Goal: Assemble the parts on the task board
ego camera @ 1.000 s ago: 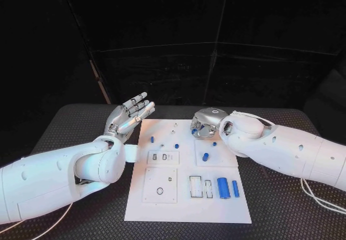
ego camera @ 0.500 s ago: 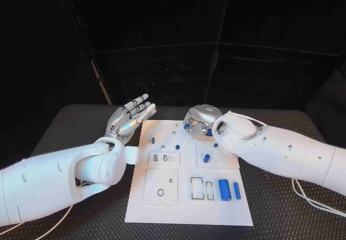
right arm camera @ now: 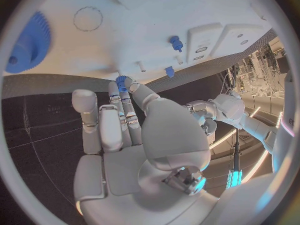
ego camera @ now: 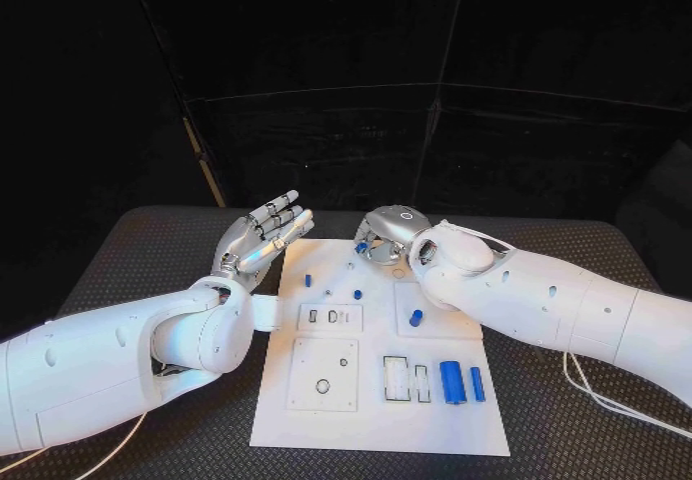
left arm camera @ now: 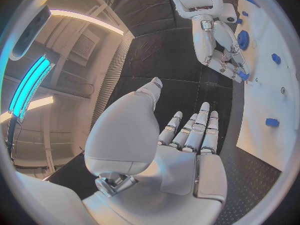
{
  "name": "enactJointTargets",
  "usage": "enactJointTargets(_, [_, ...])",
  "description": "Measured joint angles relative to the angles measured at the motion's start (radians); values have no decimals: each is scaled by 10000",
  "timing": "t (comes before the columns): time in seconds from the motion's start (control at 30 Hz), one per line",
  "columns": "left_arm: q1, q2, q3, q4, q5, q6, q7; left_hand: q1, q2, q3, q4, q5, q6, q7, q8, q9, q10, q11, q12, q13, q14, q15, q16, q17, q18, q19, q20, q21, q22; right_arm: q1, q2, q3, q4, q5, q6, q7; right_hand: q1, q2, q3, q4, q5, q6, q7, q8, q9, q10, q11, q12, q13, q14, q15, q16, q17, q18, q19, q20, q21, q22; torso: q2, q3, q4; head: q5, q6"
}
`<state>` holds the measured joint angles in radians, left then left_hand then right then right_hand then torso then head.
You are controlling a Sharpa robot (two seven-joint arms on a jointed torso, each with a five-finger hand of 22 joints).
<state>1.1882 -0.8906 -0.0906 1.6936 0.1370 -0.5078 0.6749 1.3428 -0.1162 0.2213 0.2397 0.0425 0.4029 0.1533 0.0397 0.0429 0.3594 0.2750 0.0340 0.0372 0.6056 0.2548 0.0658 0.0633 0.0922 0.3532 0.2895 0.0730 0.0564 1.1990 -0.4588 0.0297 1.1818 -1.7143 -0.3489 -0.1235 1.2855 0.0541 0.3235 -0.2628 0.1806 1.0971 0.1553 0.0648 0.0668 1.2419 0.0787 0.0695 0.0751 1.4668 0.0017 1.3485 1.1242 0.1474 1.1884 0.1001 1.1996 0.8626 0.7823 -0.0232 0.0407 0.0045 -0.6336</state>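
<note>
Head view: right hand (ego camera: 387, 238) sits over the far edge of the task board (ego camera: 378, 425), about 12 o'clock from board centre, fingers curled down. Right wrist view shows a small blue part (right arm camera: 121, 81) pinched at its fingertips (right arm camera: 132, 85), just off the board's edge. Looks like a short toothed piece; too small to call its long axis, but it seems to point from the fingertips toward the board.

Left hand (ego camera: 261, 234) is off the board at roughly 10 o'clock, raised above the tabletop (ego camera: 137, 265), palm facing inward, fingers spread, holding nothing.

Other parts on the board: two long blue cylinders (ego camera: 451, 382) at about 4 o'clock, lying side by side, long axes running 12-to-6. A short blue peg (ego camera: 415, 317) sits near centre-right, more small pegs at 11 o'clock. A blue gear (right arm camera: 28, 43) lies flat in the right wrist view.

Risks, my read:
- Pinch is fingertip-only, shallow. Part could rotate or drop during lowering.
- Part hangs at the board edge; a slip puts it on the tabletop.
- Curled fingers may knock the nearby standing pegs on descent.
- Left hand is too far to steady the board if it shifts.
</note>
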Motion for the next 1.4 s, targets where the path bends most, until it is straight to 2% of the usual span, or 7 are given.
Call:
enactJointTargets(0.57, [7,15,0,8,0,10,-9,0,0,0,0,0,14,-15,0,-1,0,0,0,0,25,25,0,1,0,34,33,35,-1,22,418,2,-539,-35,83,29,-105,-105,165,109,-46,-2,0,-42,-8,-1,1,0,-13,0,0,47,-3,1,0,0,46,9,25,6,4,71,-61])
enactJointTargets(0.6, [8,14,0,9,0,11,-9,0,0,0,0,0,14,-15,0,-1,0,0,0,0,25,25,0,5,0,34,34,35,3,22,429,2,-553,-42,94,25,-116,-203,205,149,-46,-25,21,-42,-5,-3,3,0,-20,0,0,47,-16,2,0,0,46,6,25,7,4,72,-64])
enactJointTargets(0.8, [12,11,1,13,-1,15,-13,0,0,0,0,0,14,-15,0,-2,0,0,0,0,25,25,0,8,0,33,34,35,7,30,500,-1,-648,-85,185,-4,-278,-438,365,297,-175,-343,129,-37,-2,-517,147,-53,-93,0,0,47,-158,1,-127,127,46,-132,28,12,-2,80,-60])
enactJointTargets(0.87, [16,11,1,13,-2,16,-14,0,0,0,0,0,14,-15,0,-2,0,0,0,0,25,25,0,7,0,33,33,35,6,48,526,-1,-681,-96,219,-12,-314,-567,426,357,-299,-539,113,-33,-20,-772,190,-53,-102,-15,60,47,-222,1,-170,169,46,-175,30,12,-2,84,-51])
enactJointTargets(0.97, [16,11,1,13,-2,17,-16,0,0,0,0,0,14,-15,0,-2,0,0,0,0,25,25,0,7,0,33,33,35,7,65,560,-1,-718,-111,273,-23,-368,-631,491,421,-410,-670,115,-19,-24,-1008,250,-53,-102,0,75,10,-292,2,-198,197,-32,-240,33,13,-2,87,-50])
enactJointTargets(1.23, [17,10,1,11,-2,21,-18,0,0,0,0,0,13,-15,0,-3,0,0,0,0,61,-11,0,6,0,33,33,35,6,77,563,-1,-734,-136,359,-32,-362,-980,479,677,-577,-1422,51,-19,-31,-1561,267,-53,-101,-36,110,-103,-508,2,-398,250,-131,-469,34,15,-13,100,-58])
enactJointTargets(1.4, [20,0,1,9,-2,26,-20,0,0,0,0,0,14,-15,0,-3,0,0,0,0,61,-11,0,5,1,33,34,34,5,79,389,-1,-547,-140,303,-33,-342,-999,480,730,-581,-1477,24,-19,-31,-1631,266,-53,-101,-36,110,-104,-524,2,-398,250,-156,-490,34,18,-22,106,-44])
